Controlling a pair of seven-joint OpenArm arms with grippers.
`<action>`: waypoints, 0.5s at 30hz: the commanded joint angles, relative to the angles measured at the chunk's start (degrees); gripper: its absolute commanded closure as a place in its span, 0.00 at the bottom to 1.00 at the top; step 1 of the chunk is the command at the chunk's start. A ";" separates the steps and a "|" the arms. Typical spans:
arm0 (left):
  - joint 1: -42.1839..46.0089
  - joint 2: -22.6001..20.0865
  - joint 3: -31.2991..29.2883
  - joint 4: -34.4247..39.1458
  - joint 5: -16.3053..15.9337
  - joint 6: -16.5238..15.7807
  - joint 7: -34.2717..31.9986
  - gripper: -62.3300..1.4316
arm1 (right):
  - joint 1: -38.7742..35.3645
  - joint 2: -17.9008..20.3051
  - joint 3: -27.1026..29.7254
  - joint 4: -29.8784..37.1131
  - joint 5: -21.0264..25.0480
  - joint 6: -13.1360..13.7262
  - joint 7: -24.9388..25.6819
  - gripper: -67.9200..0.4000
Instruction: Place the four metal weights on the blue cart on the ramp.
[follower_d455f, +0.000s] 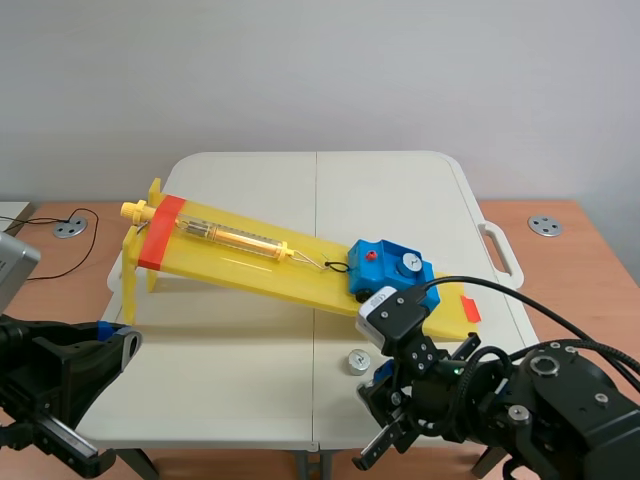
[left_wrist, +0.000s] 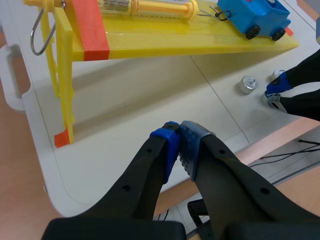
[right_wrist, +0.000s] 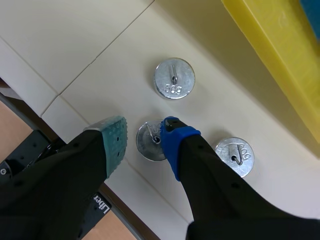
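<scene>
As the right tool (right_wrist: 142, 144), narrowly parted, straddles a small round silver metal weight (right_wrist: 149, 146), the blue plastic wheeled cart (follower_d455f: 390, 268) sits just ahead & above, nearer this arm.

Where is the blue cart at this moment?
In the scene view the blue cart sits at the low right end of the yellow ramp, with a loose metal weight nearer the robot.

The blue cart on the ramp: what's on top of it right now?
On the blue cart sit a small red knob and one round silvery disc, probably a metal weight. Whatever lies beneath the disc is covered by it.
</scene>
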 joint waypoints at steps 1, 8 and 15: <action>-1.14 0.31 -0.74 3.69 -3.19 -1.20 -5.92 0.94 | 4.31 0.13 0.20 1.81 1.44 -1.03 4.81 0.78; -1.14 0.31 -0.74 3.69 -3.19 -1.20 -5.92 0.93 | 4.31 0.15 0.20 1.81 1.44 -1.29 -0.35 0.95; -1.14 0.31 -0.74 3.69 -3.19 -1.20 -5.92 0.94 | 4.15 1.95 0.31 2.47 2.43 -2.32 -3.28 0.98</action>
